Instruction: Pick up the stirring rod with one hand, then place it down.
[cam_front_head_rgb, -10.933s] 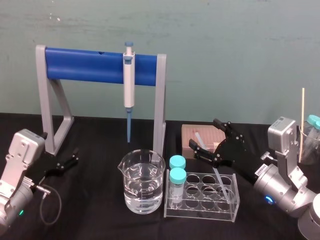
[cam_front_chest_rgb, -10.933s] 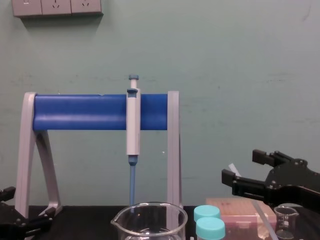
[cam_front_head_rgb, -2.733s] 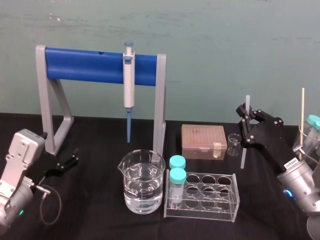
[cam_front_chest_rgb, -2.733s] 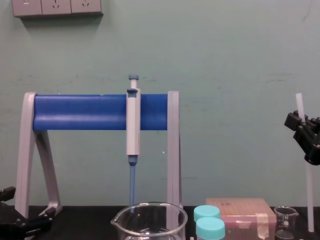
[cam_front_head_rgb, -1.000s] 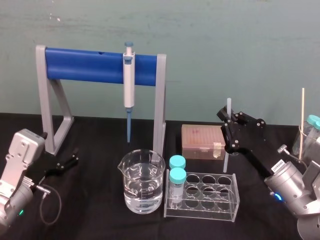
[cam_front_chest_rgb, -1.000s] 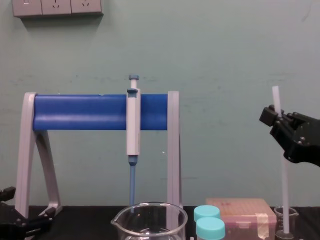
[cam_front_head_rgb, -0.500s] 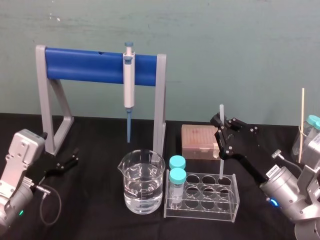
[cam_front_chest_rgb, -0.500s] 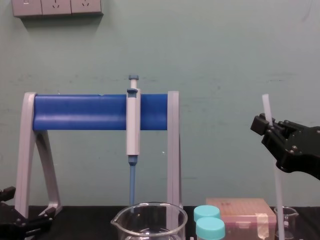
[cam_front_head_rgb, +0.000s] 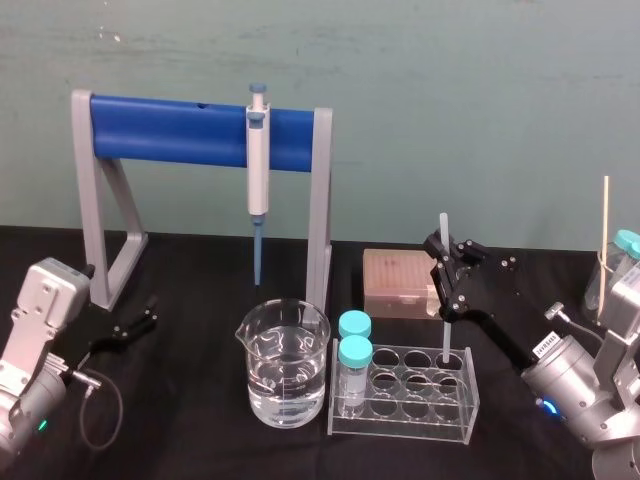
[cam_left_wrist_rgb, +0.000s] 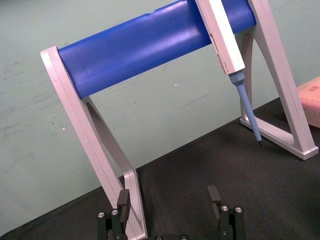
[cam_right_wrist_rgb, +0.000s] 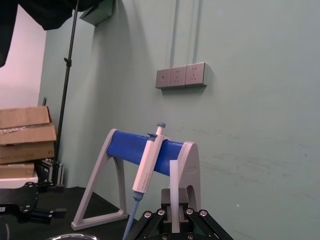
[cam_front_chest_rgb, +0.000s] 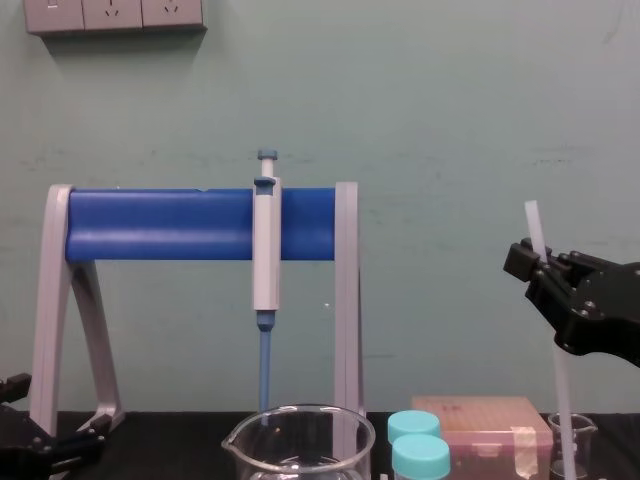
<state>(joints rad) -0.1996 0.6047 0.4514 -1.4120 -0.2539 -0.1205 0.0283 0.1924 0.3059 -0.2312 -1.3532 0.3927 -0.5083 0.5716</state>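
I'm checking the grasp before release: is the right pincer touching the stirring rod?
Touching. In the head view the right pincer is clamped on the upright stirring rod, with no gap; the chest view agrees.

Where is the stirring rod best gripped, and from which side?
Upper part, from the robot's right, as the right end effector does: the stirring rod stands nearly upright, thin, lower end at the tube rack. Left end effector sits parked, far left.

No legible text or numbers, white label (cam_front_head_rgb: 546, 343) on the right arm (cam_front_head_rgb: 575, 385), print too small to read
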